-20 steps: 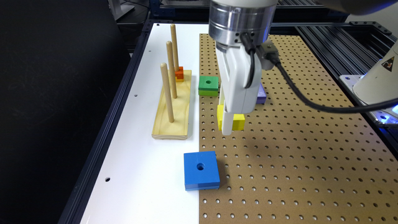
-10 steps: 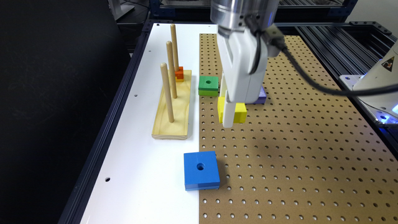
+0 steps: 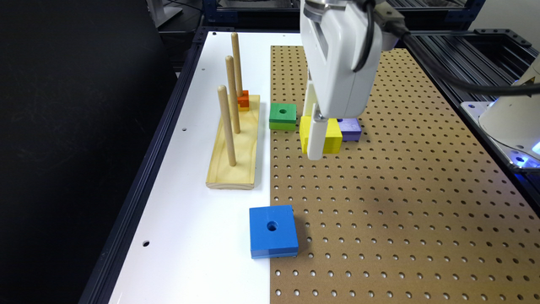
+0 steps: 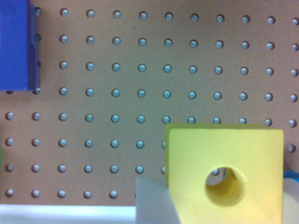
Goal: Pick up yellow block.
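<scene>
Robotics laboratory bench. A brown pegboard [image 3: 400, 202] lies on a white tabletop [image 3: 185, 236] edged by dark aluminium framing [image 3: 139, 185]. Beside the pegboard stand a wooden peg base [image 3: 234, 152] and coloured test blocks; a cabled robot arm [image 3: 341, 55] hangs above it.

The yellow block [image 3: 331, 134] is seen as smooth painted wood with a soft sheen. A matt brown perforated hardboard [image 3: 400, 202] is laid beside a glossy white surface [image 3: 190, 219]. The peg base [image 3: 234, 156] is shown in pale varnished wood.
</scene>
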Motion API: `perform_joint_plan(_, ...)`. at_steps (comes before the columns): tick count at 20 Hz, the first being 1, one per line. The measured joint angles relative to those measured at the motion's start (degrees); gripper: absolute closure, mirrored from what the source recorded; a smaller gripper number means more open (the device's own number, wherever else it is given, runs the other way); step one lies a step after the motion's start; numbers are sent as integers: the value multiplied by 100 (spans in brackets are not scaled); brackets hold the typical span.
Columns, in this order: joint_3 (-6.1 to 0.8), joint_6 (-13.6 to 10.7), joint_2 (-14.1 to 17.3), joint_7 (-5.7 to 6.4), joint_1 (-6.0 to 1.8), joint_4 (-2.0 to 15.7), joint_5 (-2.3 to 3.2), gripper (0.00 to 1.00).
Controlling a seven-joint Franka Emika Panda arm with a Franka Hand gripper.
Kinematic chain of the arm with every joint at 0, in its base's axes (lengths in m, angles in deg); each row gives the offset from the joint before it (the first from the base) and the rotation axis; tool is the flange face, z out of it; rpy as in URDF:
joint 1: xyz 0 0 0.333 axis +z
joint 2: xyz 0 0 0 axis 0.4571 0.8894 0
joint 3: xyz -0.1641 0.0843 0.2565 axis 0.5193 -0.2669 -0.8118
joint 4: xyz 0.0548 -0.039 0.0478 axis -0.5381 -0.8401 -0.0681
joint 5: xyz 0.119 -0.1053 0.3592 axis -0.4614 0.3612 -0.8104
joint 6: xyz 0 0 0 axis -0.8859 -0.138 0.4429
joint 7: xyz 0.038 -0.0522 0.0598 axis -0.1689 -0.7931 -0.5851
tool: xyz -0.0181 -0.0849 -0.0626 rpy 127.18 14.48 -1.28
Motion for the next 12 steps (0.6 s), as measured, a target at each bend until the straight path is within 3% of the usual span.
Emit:
perform_joint_plan(7,-24,-588,-642,0,1,17,-77,100)
perform_joint_plan(12,-25,-609,-663,0,0,20,-81,100)
